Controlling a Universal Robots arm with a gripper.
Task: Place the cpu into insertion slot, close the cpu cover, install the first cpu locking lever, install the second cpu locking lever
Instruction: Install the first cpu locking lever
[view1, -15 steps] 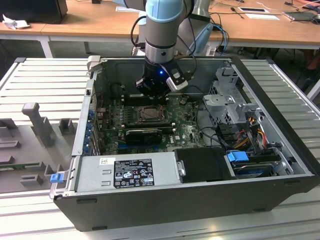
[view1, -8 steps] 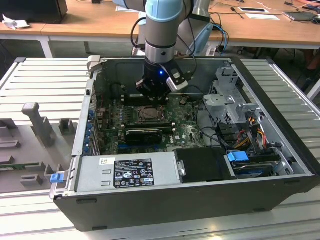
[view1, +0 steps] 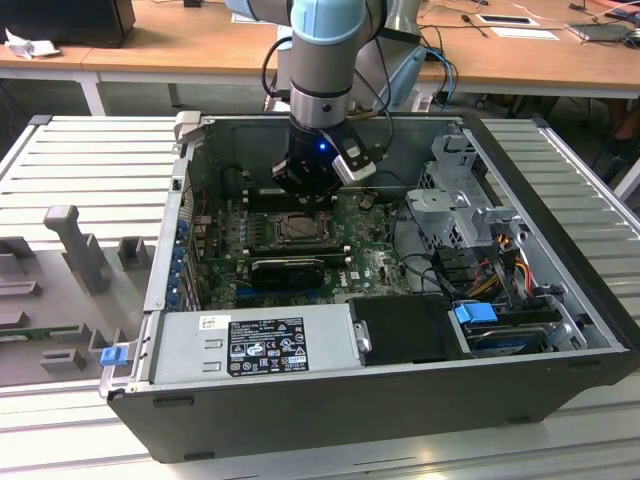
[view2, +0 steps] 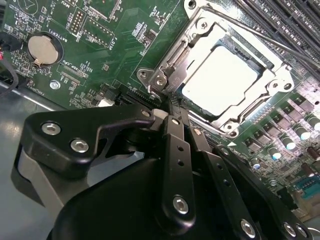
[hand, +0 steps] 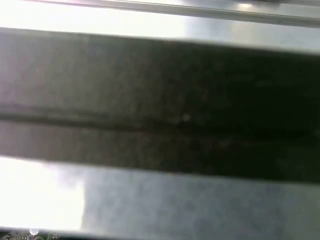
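An open desktop computer case (view1: 560, 300) is laid on a ribbed grey metal worktable (view1: 90, 170), with wooden desks behind it in the exterior view. The gripper (view2: 172, 107) is lowered over the green motherboard (view2: 100, 55), its black fingers (view2: 176, 150) drawn together with nothing seen between them, their tips just beside a corner of the insertion slot (view2: 165, 75). In the second wrist view the cpu (view2: 222, 75) is seated flat in that slot, framed by the silvery cpu cover (view2: 280, 80), which is folded down around it.
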